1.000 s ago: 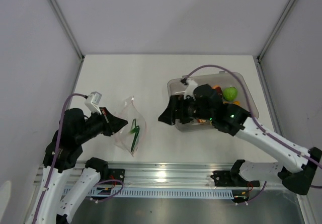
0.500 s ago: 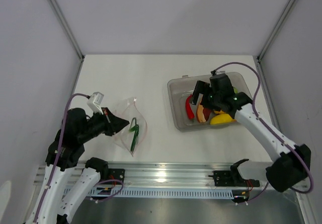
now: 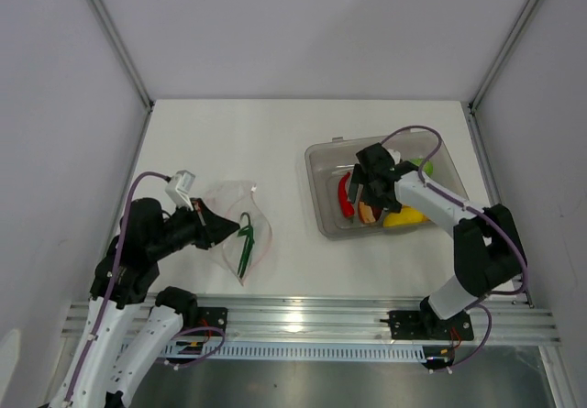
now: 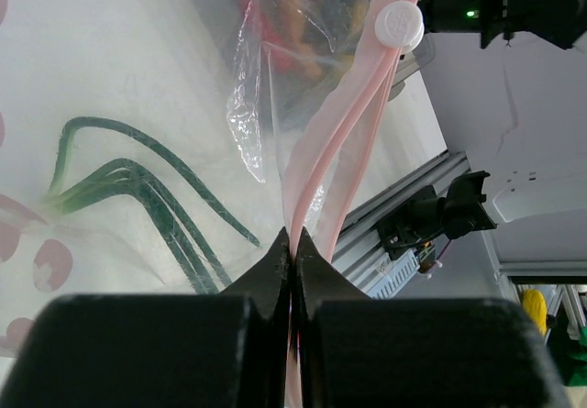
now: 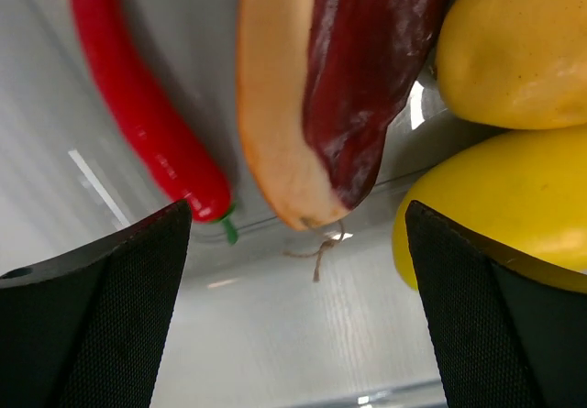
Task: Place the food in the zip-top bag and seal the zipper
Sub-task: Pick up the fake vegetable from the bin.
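Since half a second ago, the right arm is folding back hard at the elbow, and the right gripper point(image 5: 293, 321) is now hanging lower in the grey bin point(image 3: 324, 158), closer to the toys. On the left, the bag's mouth is sitting slightly lower than before.

I am seeing the right fingers spread wide apart, holding nothing. Between them the wrist camera is showing the red chili point(image 5: 138, 96), lying just beside the purple and orange piece point(image 5: 316, 87). The yellow fruit point(image 5: 523, 46) is crowding in at the right. The green round fruit point(image 3: 422, 166) is resting at the bin's far side.

The left gripper point(image 4: 292, 243) is pinching tight on the zipper point(image 4: 341, 137), its tips meeting on the pink strip. A white slider point(image 4: 399, 25) is sitting at the strip's far end. The zip-top bag point(image 3: 229, 206) is held up over the table point(image 3: 275, 133), left of the bin and well apart from it. The green scallion point(image 4: 138, 183) is showing through its clear plastic.
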Tool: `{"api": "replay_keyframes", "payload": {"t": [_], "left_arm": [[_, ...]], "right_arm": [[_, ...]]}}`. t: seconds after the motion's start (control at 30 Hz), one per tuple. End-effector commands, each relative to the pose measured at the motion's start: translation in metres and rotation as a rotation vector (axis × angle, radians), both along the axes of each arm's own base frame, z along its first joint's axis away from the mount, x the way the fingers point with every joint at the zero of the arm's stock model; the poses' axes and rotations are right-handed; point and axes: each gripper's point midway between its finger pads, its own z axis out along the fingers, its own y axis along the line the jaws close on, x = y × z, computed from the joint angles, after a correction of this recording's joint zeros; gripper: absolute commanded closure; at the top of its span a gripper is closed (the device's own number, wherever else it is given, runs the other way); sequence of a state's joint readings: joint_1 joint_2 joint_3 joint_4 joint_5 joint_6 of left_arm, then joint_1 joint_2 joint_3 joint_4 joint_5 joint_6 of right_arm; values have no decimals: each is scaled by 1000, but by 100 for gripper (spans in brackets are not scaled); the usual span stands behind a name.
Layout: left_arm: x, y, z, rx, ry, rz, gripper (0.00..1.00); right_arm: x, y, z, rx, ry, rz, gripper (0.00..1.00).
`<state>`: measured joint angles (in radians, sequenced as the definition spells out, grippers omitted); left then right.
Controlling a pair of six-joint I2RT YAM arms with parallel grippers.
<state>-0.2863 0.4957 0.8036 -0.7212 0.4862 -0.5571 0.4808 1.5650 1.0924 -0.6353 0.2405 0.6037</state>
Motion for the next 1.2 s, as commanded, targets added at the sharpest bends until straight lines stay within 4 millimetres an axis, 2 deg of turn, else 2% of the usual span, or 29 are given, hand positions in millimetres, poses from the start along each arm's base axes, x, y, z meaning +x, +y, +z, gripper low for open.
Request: {"api": "replay_keyframes", "payload": {"t": [0.0,0.47,0.57,0.67,0.77,0.8,0.87,0.9,0.97,1.0,1.03,1.1,1.17], "left_arm": [[-3,-6,8,-30,-42,-40,100],[-2,-11,6,-49,-33,-63,99],[-1,-11,4,-48,-30,-63,100],[-1,-11,3,-49,-27,-62,99],[-1,-11,4,-48,-30,-63,100],[-1,-11,3,-47,-29,-61,100],[-1,-11,2,-46,-23,-61,100],[-2,-11,2,-47,-23,-61,99],[-2,-10,3,-47,-26,-59,99],[-3,-10,3,-48,-24,-59,99],[-3,-10,2,-47,-22,-59,99],[-3,-10,3,-48,-21,-58,99],[-4,-10,3,-49,-20,-56,99]], "right_arm": [[13,-9,-5,-85,-22,-48,0],[31,-4,-40,-122,2,-40,1],[32,-1,-49,-120,13,-35,4],[31,0,-56,-121,19,-34,12],[30,1,-58,-117,8,-30,27],[29,0,-59,-114,4,-30,38],[27,-1,-60,-115,2,-30,49],[27,-2,-59,-115,-4,-31,60],[26,-2,-57,-115,-7,-26,71],[26,-4,-54,-115,-11,-27,85],[26,-5,-52,-120,-14,-23,92],[26,-6,-46,-121,-25,-24,100],[24,-6,-31,-108,-56,-16,100]]}}
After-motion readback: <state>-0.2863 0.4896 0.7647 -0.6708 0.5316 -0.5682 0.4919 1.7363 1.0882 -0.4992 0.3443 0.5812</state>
